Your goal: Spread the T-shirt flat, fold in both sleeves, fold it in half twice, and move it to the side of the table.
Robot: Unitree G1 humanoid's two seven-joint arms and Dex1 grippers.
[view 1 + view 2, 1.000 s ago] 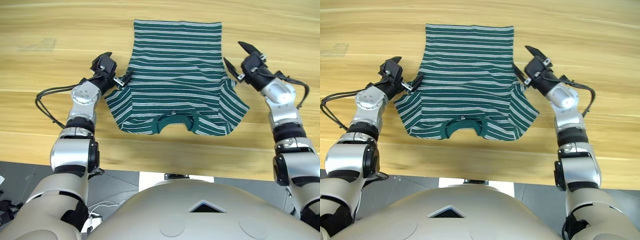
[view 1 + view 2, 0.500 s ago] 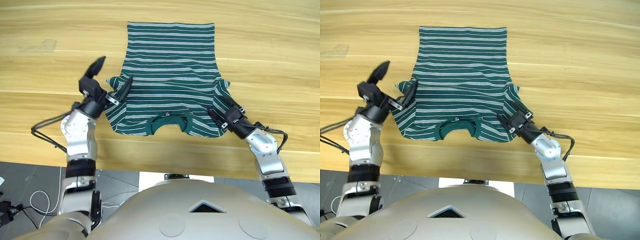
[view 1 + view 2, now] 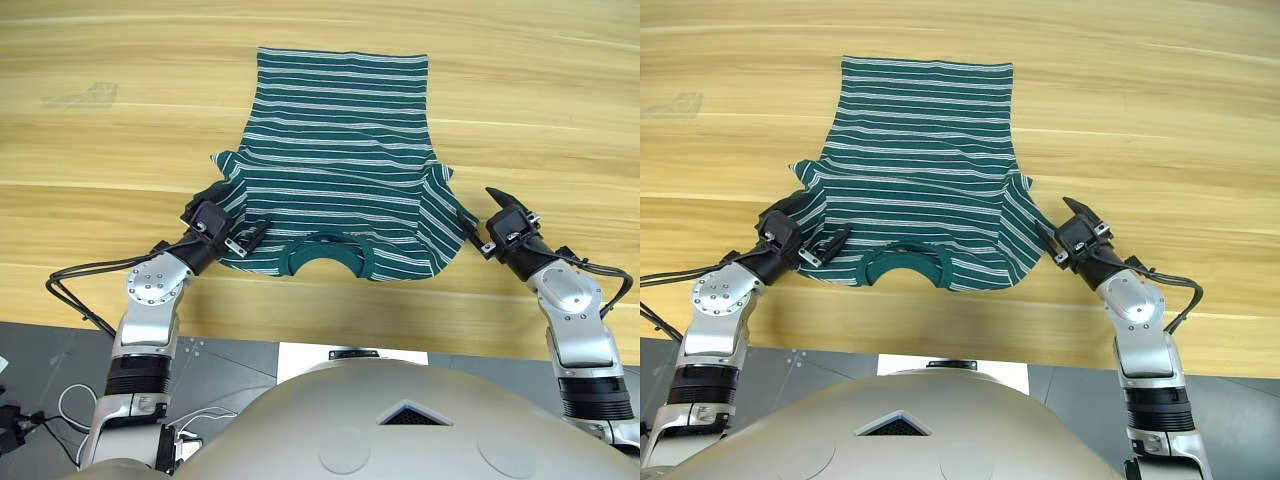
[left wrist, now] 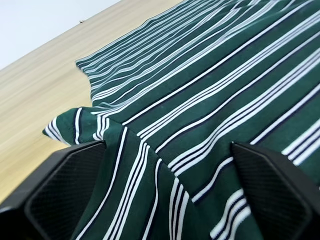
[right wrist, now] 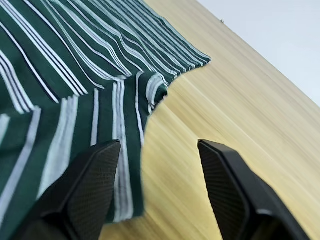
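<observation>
Your left gripper stood wide open over the T-shirt's near shoulder, your right gripper open astride its sleeve edge, neither seemingly gripping cloth, on the wooden table.

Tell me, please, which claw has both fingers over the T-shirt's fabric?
The left claw: both its fingers sit over the T-shirt. The right claw straddles the cloth's edge, with one finger over the wooden table.

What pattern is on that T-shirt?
The T-shirt is dark green with thin white stripes; the left eye view shows it best.
</observation>
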